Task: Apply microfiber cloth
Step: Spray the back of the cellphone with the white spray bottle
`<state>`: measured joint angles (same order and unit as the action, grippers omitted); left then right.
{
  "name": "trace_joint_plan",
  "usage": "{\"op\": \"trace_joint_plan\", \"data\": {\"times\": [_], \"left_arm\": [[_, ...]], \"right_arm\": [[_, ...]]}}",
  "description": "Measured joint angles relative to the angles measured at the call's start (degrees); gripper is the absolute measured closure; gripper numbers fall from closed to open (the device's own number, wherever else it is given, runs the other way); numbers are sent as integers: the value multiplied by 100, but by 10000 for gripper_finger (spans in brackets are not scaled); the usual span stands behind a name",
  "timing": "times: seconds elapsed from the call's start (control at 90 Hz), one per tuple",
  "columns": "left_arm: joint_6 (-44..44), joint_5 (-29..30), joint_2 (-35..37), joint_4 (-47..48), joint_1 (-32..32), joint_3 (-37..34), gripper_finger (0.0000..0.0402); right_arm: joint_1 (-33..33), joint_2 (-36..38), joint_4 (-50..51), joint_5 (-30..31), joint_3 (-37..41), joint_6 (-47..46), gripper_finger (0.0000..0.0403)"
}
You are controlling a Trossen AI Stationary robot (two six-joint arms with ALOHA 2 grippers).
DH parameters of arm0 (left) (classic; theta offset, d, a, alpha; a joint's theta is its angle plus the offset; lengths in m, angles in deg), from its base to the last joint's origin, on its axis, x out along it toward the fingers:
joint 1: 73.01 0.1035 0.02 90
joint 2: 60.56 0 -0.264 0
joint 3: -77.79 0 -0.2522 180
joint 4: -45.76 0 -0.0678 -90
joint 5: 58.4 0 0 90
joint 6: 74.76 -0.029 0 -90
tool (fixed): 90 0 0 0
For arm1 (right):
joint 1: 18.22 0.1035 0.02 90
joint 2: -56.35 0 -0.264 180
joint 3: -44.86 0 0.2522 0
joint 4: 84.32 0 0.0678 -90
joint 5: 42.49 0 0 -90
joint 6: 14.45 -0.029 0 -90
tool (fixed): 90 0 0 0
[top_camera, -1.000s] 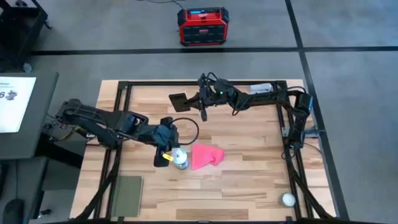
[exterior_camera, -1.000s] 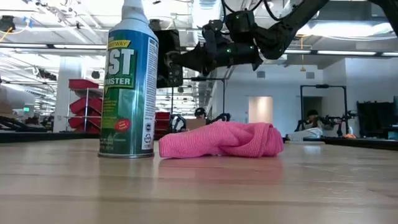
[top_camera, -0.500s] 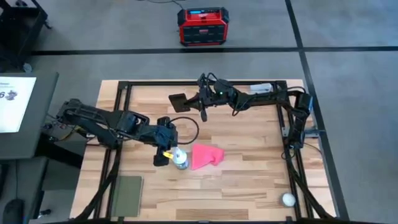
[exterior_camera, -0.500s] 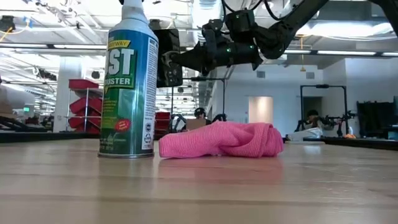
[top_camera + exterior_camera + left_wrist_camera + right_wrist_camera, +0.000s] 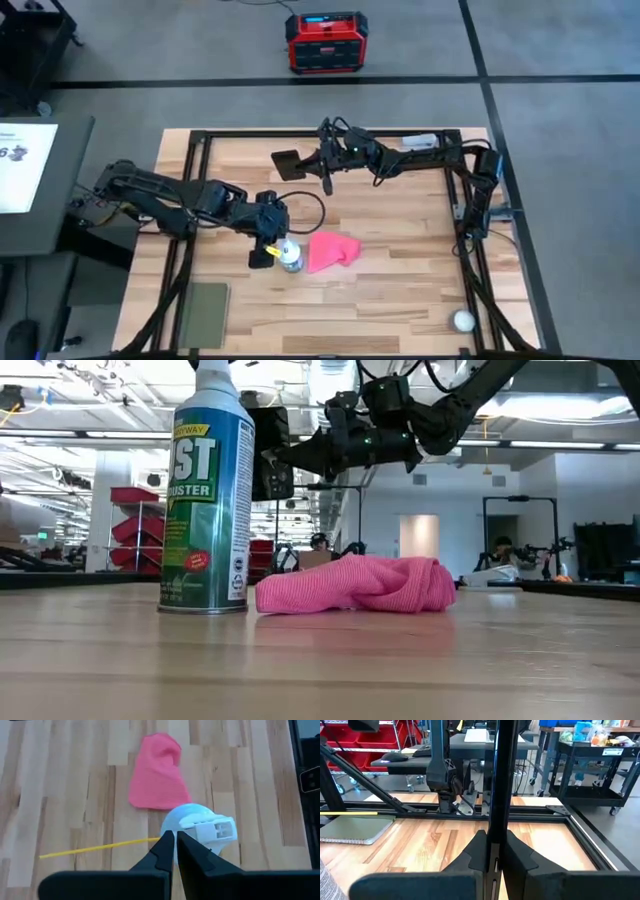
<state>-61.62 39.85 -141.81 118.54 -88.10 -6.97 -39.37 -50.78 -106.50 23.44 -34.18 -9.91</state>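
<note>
The pink microfiber cloth lies bunched on the wooden table, right of a duster can that stands upright on its base. My left gripper is shut and hovers just above the can's white nozzle, where the yellow straw ends. Over the table's far middle my right gripper is shut on a black phone, high above the cloth. My left gripper's shut fingers come down from above at the straw's inner end beside the nozzle; I cannot tell whether they touch the straw or the can. My right gripper pinches the phone between its two fingers, one on each flat face. The fingers lie about level and point toward the table's left. The phone is lifted clear of the table and juts out past the fingertips.
A dull green pad lies at the near left and a white ball at the near right. A black frame runs round the table. A red unit stands on the floor beyond the far edge.
My left gripper has edged slightly toward the table's right, over the can. The can, the cloth, the right gripper and the phone have stayed as they were.
</note>
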Motion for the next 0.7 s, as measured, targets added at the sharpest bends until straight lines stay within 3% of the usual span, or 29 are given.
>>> {"op": "trace_joint_plan", "data": {"times": [0.378,0.7], "left_arm": [[19,-22,0,14,37,0,402],[35,-22,0,42,53,0,402]], "right_arm": [[-19,-588,-481,13,-26,-314,385],[-15,-608,-692,-9,-48,-411,385]]}}
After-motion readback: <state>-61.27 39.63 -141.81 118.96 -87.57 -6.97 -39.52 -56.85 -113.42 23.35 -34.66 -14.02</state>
